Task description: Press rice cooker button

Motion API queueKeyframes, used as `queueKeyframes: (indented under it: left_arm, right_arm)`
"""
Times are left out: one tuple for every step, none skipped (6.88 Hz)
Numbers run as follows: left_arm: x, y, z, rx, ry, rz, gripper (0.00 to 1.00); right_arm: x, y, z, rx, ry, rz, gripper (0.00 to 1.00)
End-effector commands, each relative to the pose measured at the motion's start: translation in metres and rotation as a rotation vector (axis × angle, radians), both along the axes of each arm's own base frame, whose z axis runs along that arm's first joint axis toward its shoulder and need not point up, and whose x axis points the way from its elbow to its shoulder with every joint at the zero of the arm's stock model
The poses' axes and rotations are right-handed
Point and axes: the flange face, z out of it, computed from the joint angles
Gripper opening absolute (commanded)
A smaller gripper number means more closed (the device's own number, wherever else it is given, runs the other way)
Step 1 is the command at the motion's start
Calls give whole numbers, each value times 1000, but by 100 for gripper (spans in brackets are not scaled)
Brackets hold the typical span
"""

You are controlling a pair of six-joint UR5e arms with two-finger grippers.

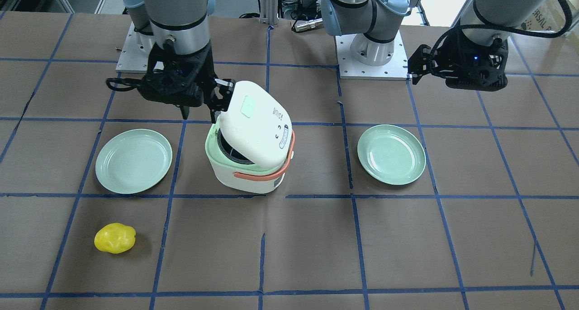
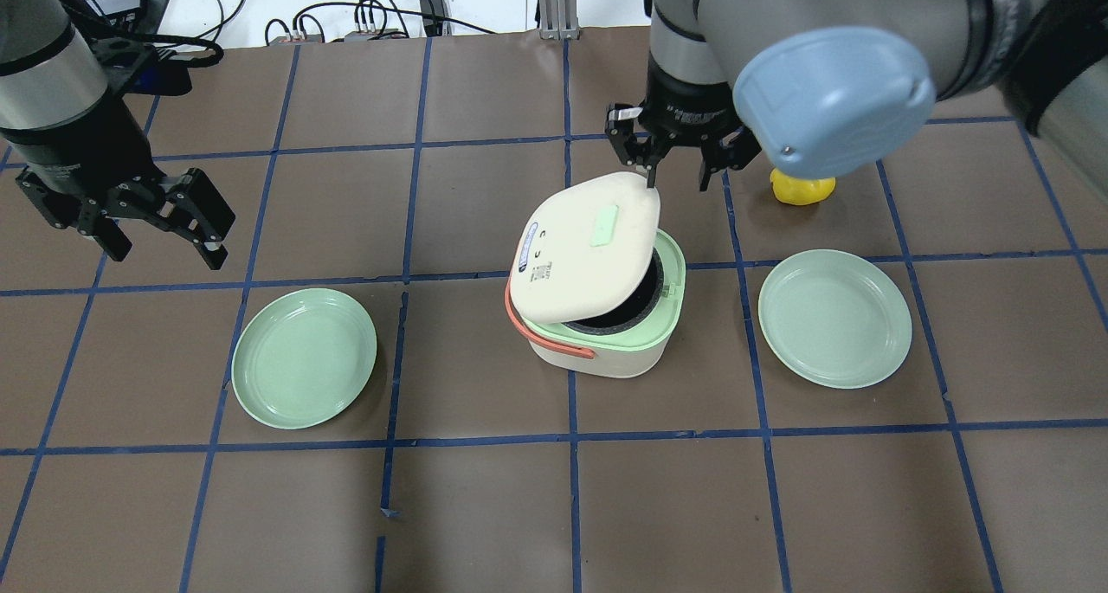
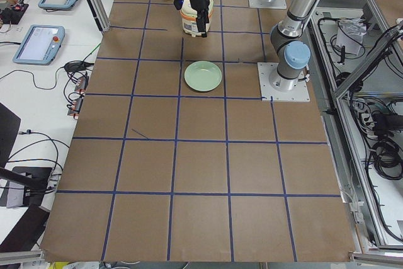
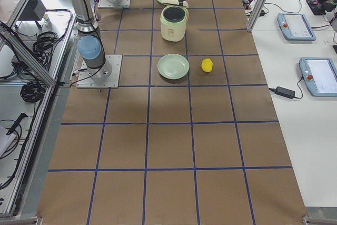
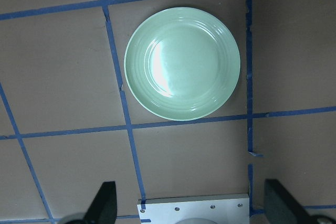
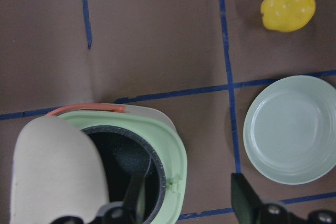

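The white rice cooker (image 1: 246,174) with a pale green rim and an orange handle stands mid-table; it also shows in the overhead view (image 2: 606,351). Its white lid (image 2: 584,247) is tilted up and ajar, showing the dark inner pot (image 6: 123,156). A pale green rectangular pad (image 1: 249,106) sits on the lid. My right gripper (image 2: 675,156) is open at the lid's raised edge, one finger (image 6: 134,198) over the pot's mouth beside the lid. My left gripper (image 2: 164,221) is open and empty, far to the left, above a green plate (image 5: 182,62).
Two pale green plates lie either side of the cooker, one on my left (image 2: 304,357) and one on my right (image 2: 835,318). A yellow lumpy object (image 2: 803,188) lies beyond the right plate. Blue tape lines cross the brown table cover (image 2: 485,506).
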Motion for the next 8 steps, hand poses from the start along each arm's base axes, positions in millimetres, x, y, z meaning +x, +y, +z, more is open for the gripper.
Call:
queueKeyframes:
  left_arm:
    - [0,0,0,0,0,0,100]
    - [0,0,0,0,0,0,100]
    - [0,0,0,0,0,0,100]
    - [0,0,0,0,0,0,100]
    - [0,0,0,0,0,0,100]
    - [0,0,0,0,0,0,100]
    - [0,0,0,0,0,0,100]
    - [0,0,1,-1,0,0,100]
  right_arm:
    - [-76,-38,9,21,29,67,99]
    - [-102,-48,-5,52,29,102,100]
    - [-104,-50,-15,64,23,106,100]
    - [-103,-47,-5,45,26,100,100]
    - [-98,-42,7,27,24,90,100]
    - [-89,-34,13,16,0,98,100]
    - [-86,-33,8,20,-34,82,100]
    - [-84,-33,11,12,-47,66,100]
